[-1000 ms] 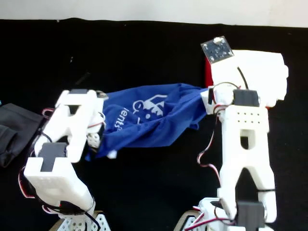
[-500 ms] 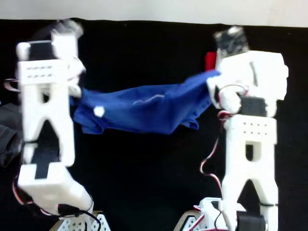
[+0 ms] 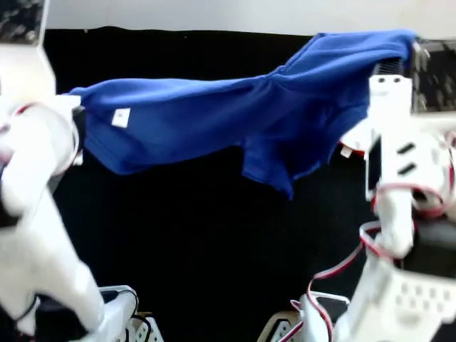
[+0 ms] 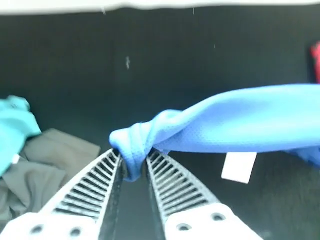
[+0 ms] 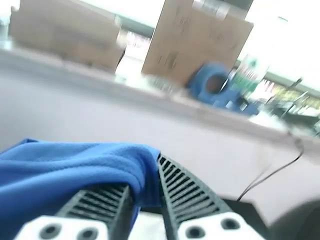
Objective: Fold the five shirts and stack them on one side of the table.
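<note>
1. The left end effector (image 4: 132,159) is clenched on a bunched corner of the blue shirt (image 3: 235,121). The cloth is pinched between both ribbed fingers.
2. The right end effector (image 5: 145,177) is clenched on the opposite end of the blue shirt. The fabric drapes over one finger and fills the gap between the two.
3. In the high view, the blue shirt spans between the two arms, from the 9 o'clock side to the 1 o'clock side. It is held above the black surface (image 3: 185,242).
4. A loose fold hangs from the middle of the span and points toward 5 o'clock.
5. A white tag (image 3: 121,117) sits on the shirt near its 9 o'clock end. In the left wrist view it hangs just below the stretched cloth.
6. A grey garment (image 4: 60,157) lies crumpled on the surface near the left end effector. A teal garment (image 4: 15,127) lies just beside it.
</note>
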Robot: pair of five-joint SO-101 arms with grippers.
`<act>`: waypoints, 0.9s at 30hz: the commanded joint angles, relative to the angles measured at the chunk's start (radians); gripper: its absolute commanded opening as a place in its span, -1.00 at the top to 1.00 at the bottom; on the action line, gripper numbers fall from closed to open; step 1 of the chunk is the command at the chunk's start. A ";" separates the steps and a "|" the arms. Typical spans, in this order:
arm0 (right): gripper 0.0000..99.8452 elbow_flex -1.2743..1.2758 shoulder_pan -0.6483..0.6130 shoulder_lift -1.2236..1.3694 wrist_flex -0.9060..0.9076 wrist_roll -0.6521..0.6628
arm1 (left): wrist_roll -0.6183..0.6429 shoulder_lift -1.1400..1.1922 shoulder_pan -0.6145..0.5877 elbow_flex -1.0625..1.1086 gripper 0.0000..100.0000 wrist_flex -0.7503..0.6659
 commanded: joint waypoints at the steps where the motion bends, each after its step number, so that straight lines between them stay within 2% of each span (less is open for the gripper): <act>1: 0.99 -0.067 0.015 -0.073 -0.008 -0.008 | 0.005 -0.105 -0.016 -0.031 0.98 -0.052; 10: 0.99 -0.084 0.013 -0.150 -0.018 -0.008 | 0.003 -0.157 -0.016 0.016 0.98 -0.080; 13: 0.99 -0.073 0.013 -0.145 -0.081 -0.008 | 0.003 -0.128 -0.016 0.070 0.98 -0.110; 18: 0.99 -0.090 0.013 -0.099 -0.140 -0.008 | 0.008 -0.091 -0.088 0.096 0.98 -0.195; 27: 0.99 -0.216 0.013 -0.096 -0.137 -0.008 | 0.008 -0.199 -0.110 0.101 0.98 -0.195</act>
